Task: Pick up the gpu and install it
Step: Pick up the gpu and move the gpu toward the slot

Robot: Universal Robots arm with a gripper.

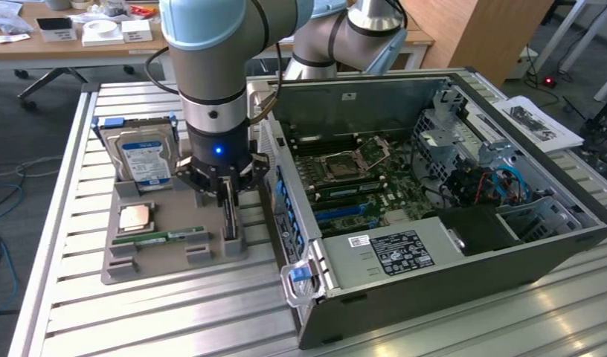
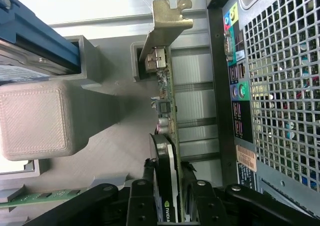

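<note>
The gpu point(image 1: 230, 219) stands on edge in a slot at the exterior view's right end of the grey holder point(image 1: 135, 269). It is a thin dark card. In the wrist view the gpu point(image 2: 167, 101) runs away from the camera, and its silvery end bracket point(image 2: 169, 17) sits at the far end. My gripper point(image 1: 224, 195) hangs straight down over the card. Seen from the wrist, the gripper point(image 2: 168, 175) has a black finger point(image 2: 147, 175) on each side of the card's fan housing. The card still rests in its slot.
The open computer case point(image 1: 541, 245) lies right beside the holder, with its motherboard point(image 1: 353, 178) facing up. A blue-labelled hard drive point(image 1: 145, 160), a processor chip point(image 1: 137, 217) and a green memory stick point(image 1: 169, 236) also sit in the holder. The case's perforated rear panel point(image 2: 280, 86) is close by.
</note>
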